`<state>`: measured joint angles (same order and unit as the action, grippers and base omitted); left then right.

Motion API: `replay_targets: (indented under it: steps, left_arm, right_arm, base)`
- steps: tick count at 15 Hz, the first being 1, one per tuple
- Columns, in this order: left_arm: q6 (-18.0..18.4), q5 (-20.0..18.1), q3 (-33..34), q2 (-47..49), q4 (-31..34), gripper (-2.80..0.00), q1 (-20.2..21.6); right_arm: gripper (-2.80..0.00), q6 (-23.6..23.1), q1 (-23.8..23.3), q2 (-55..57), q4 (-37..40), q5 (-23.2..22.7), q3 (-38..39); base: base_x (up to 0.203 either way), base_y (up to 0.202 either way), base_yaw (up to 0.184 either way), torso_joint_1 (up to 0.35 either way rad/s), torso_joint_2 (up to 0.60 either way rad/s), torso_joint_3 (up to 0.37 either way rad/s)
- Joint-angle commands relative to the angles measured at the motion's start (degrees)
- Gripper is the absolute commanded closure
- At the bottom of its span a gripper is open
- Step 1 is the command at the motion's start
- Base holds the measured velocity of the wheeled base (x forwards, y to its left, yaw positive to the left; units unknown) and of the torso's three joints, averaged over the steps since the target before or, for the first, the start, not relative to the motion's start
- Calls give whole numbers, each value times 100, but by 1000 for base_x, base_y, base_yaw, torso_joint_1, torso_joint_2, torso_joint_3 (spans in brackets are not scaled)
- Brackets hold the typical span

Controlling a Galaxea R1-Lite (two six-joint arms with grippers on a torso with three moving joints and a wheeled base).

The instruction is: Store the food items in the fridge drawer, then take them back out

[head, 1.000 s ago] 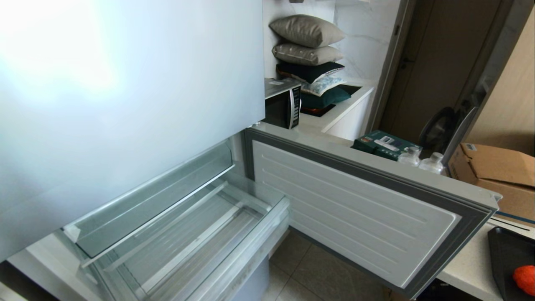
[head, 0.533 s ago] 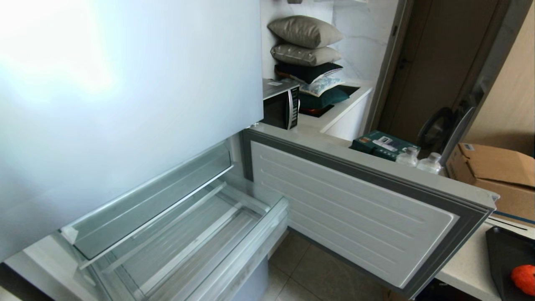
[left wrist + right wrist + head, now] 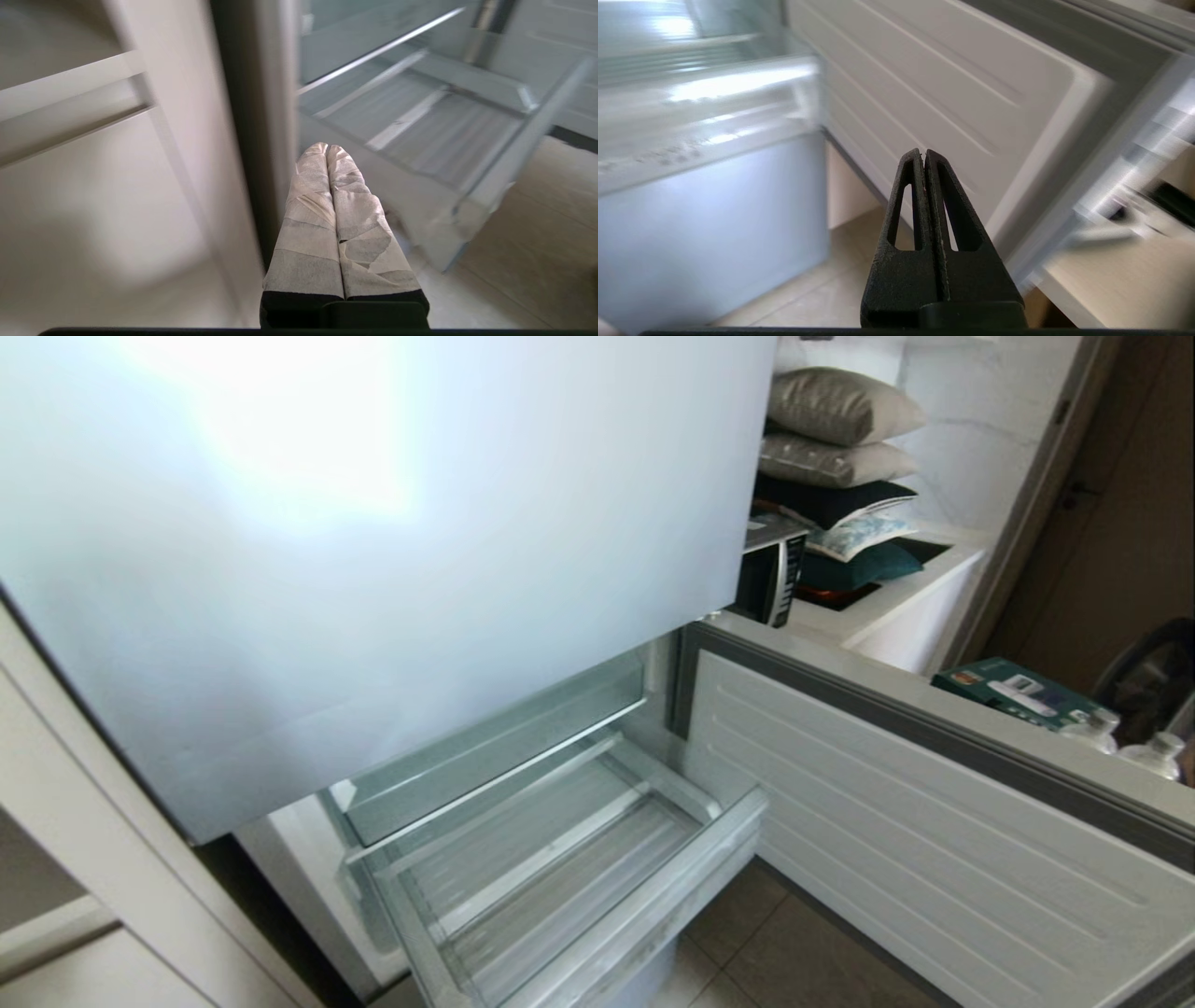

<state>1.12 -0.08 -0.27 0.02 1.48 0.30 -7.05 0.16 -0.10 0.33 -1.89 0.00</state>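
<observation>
Since a moment ago your head view has swung left, so the orange fruit on the counter has gone from sight. Nearest you, your left gripper (image 3: 326, 148), its taped fingers pressed together, and your right gripper (image 3: 922, 153), black fingers closed on nothing, both hang low before the fridge. The wide, clear plastic fridge drawer (image 3: 560, 859) stands pulled out and empty, long axis across the fridge, frosted lip towards you. Beyond, the white ribbed inner door (image 3: 934, 840) stands open.
</observation>
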Motion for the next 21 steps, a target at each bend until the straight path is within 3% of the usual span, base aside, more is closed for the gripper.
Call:
replay_targets:
  steps: [1,15,18,21]
  left_arm:
    - [2,-1,0,-2,2,0,5]
    - [2,-1,0,-2,2,0,5]
    - [2,-1,0,-2,2,0,5]
    - [2,-1,0,-2,2,0,5]
  right_arm:
    - [0,11,2,1,2,4,0]
    - [0,220,2,1,-15,22,0]
    - [0,436,2,57,-24,13,0]
    - [0,445,-64,1158,-67,16,-1]
  base:
    - [-1,-9,179,-2,7,2]
    - [0,-9,175,2,2,2]
    - [1,-6,130,2,0,2]
    - [0,0,0,0,0,0]
